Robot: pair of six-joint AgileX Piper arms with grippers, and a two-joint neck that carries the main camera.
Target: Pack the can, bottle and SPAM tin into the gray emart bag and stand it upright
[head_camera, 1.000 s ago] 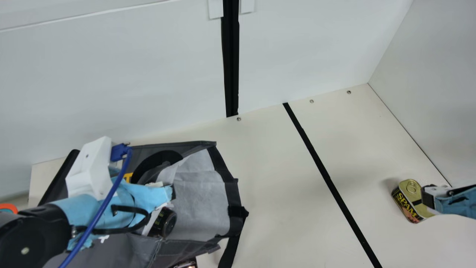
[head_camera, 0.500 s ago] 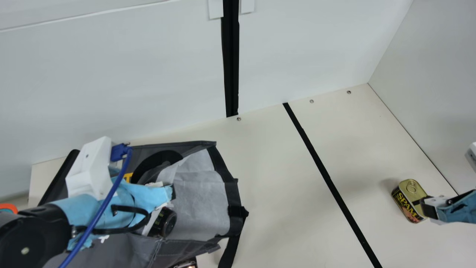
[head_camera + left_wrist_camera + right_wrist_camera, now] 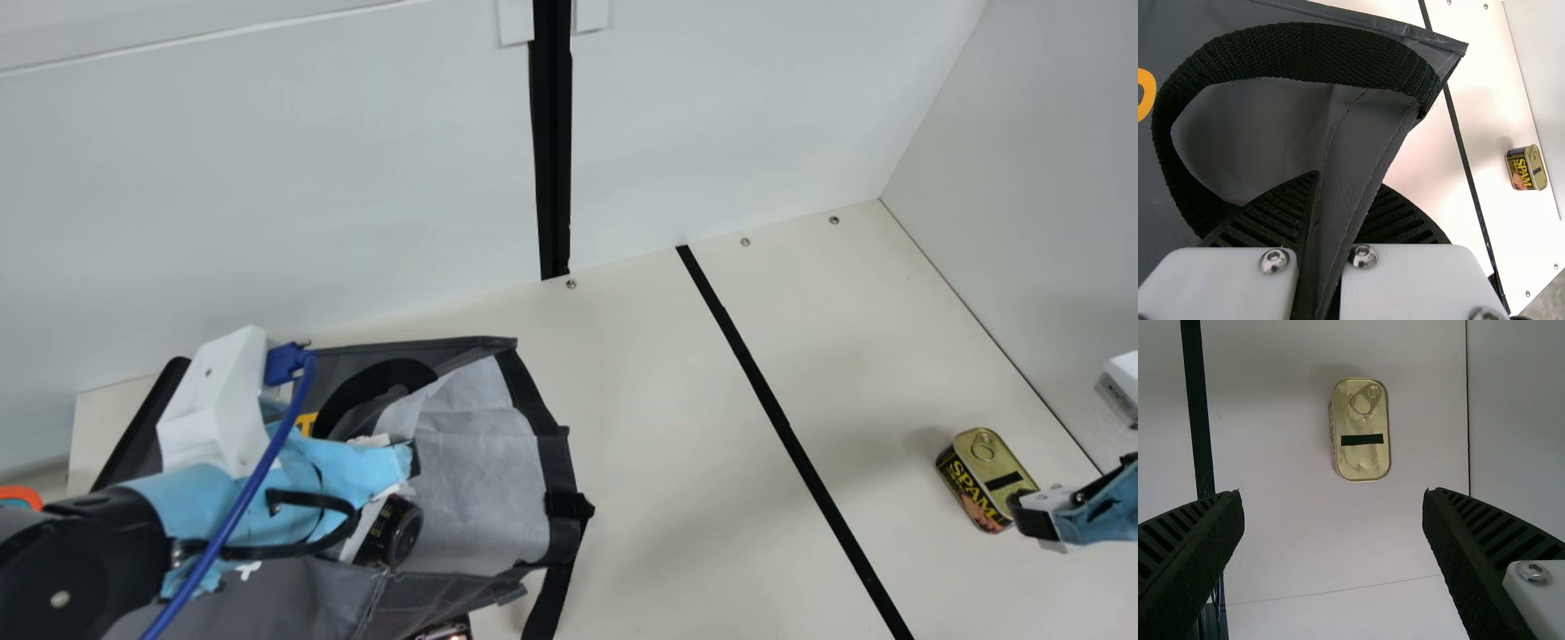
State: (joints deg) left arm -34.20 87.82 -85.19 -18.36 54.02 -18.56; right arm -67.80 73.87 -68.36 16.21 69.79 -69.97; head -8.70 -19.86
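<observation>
Your right gripper (image 3: 1333, 495) is spread wide, the SPAM tin (image 3: 1362, 463) lid-up on the table (image 3: 1285, 520) just ahead; expect it stiff, fairly heavy, slick: take its long sides, minding the side wall (image 3: 1518, 420). Well across, your left gripper (image 3: 1349, 179) pinches the limp gray bag (image 3: 480, 462), a dark container (image 3: 404, 533) inside its mouth

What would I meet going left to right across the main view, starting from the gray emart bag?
Gray emart bag → black stripe on the table → SPAM tin → right gripper.
</observation>
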